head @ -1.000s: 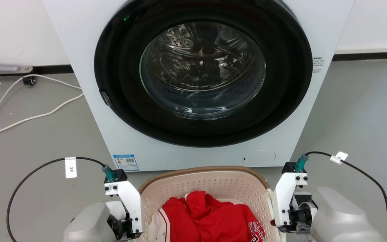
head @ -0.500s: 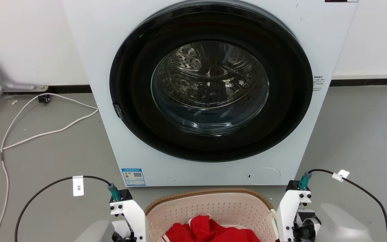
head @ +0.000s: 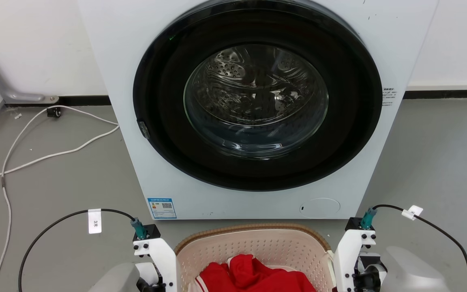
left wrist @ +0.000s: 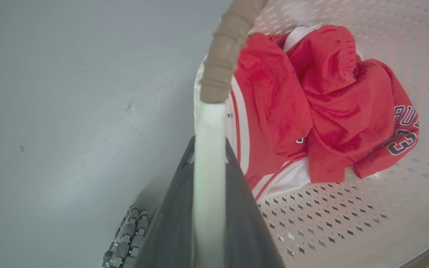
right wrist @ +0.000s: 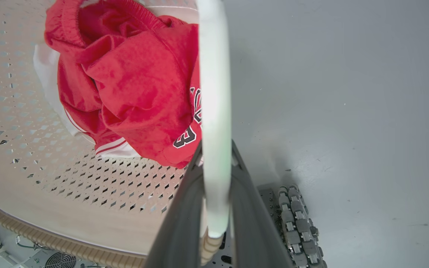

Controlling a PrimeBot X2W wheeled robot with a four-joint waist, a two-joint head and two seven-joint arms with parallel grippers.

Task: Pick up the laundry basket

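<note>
- Plainly, the left pincer (left wrist: 209, 147) is pressed tight on the white side handle (left wrist: 209, 178) of the laundry basket (left wrist: 330, 223), with one dark finger on each face of it.
- The right pincer (right wrist: 216, 152) pinches the opposite handle (right wrist: 214, 93) in the same way.
- The basket lies between the two pincers, just in front of the washing machine (head: 144, 182), with a red garment (left wrist: 311, 100) inside.
- Against half a second ago, the whole head view has shifted slightly, so the camera moved. The basket sits the same against the machine.
</note>
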